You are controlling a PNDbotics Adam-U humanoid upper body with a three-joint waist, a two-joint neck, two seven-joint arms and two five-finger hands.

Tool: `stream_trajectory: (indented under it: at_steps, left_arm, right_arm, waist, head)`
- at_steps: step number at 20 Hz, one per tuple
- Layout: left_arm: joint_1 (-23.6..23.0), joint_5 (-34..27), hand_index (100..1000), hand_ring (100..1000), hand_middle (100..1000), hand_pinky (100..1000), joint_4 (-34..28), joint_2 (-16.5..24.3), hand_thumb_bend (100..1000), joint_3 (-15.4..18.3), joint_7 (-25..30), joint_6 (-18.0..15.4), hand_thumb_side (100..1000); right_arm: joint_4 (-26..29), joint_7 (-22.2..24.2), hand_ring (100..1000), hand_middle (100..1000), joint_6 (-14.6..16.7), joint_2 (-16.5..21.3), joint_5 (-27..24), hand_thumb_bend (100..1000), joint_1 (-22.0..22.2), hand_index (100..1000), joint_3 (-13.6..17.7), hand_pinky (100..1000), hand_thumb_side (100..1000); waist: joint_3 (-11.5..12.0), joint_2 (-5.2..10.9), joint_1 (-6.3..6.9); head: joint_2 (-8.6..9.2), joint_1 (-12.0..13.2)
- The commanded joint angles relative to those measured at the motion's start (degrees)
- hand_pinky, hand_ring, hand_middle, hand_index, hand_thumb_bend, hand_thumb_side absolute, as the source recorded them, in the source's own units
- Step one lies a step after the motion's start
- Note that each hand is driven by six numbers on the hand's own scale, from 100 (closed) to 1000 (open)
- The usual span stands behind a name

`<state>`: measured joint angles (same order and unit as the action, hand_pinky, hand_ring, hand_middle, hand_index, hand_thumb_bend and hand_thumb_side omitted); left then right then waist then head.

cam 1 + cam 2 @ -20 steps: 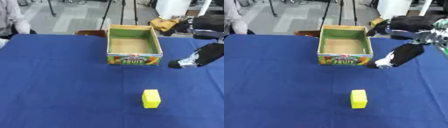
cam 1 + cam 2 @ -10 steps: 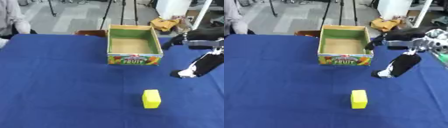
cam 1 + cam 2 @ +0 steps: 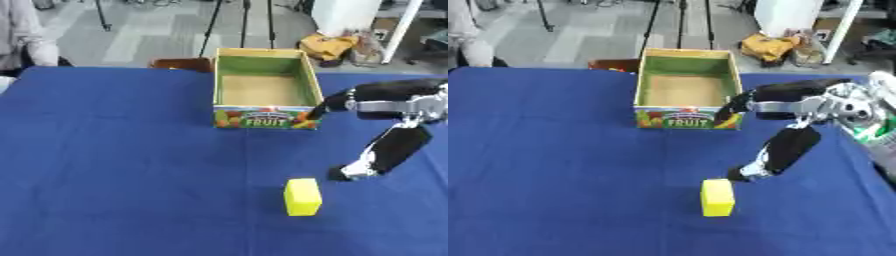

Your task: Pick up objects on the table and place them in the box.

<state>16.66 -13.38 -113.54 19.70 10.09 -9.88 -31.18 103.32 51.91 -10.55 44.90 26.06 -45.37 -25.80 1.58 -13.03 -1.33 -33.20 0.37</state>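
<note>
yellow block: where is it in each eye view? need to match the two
Left eye view: yellow block right of centre, low in the picture, on the blue cloth, just below-left of the right hand.
Right eye view: same block sits nearer the middle, low, hand above-right.
Shared landmark: the fruit box, straight beyond the block in both.

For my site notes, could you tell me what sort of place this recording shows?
Probably a lab or studio test area: a blue-clothed table holding only a fruit carton and a yellow block, with tripod legs on the bare floor behind.
</note>
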Motion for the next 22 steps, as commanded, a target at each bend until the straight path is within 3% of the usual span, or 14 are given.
stream_trajectory:
  at_steps: [1, 7, 12, 22]
  left_arm:
    - [0.8, -0.1, 948, 740, 845, 578, -1.0, 0.9, 100, 0.2, 0.0, 0.2, 985]
    - [1.0, -0.1, 949, 740, 846, 578, -1.0, 0.8, 100, 0.2, 0.0, 0.3, 984]
    - [1.1, -0.1, 948, 741, 846, 578, -1.0, 0.8, 100, 0.2, 0.0, 0.3, 985]
    - [1.3, 0.0, 949, 742, 848, 578, -1.0, 0.5, 100, 0.1, 0.2, 0.4, 984]
  right_arm:
    - [0.8, 0.1, 985, 905, -0.7, -0.3, 0.6, 617, -0.2, 1000, -0.3, 965, 544]
    - [-0.1, 0.1, 976, 892, -1.6, -2.4, 1.9, 603, 1.3, 1000, -1.4, 960, 546]
    - [-0.1, 0.1, 975, 888, -2.8, -4.0, 6.7, 541, 2.6, 1000, -1.3, 947, 548]
    - [-0.9, 0.0, 959, 864, -0.5, -5.5, 12.3, 512, 4.9, 988, -2.8, 932, 511]
  waist:
    - [-0.1, 0.75, 0.07]
    - [-0.2, 0.57, 0.03]
    - [-0.2, 0.36, 0.08]
    - [-0.1, -0.23, 0.21]
  head:
    - [0.54, -0.2]
    - [0.65, -0.3]
    - [0.61, -0.3]
    - [0.84, -0.5]
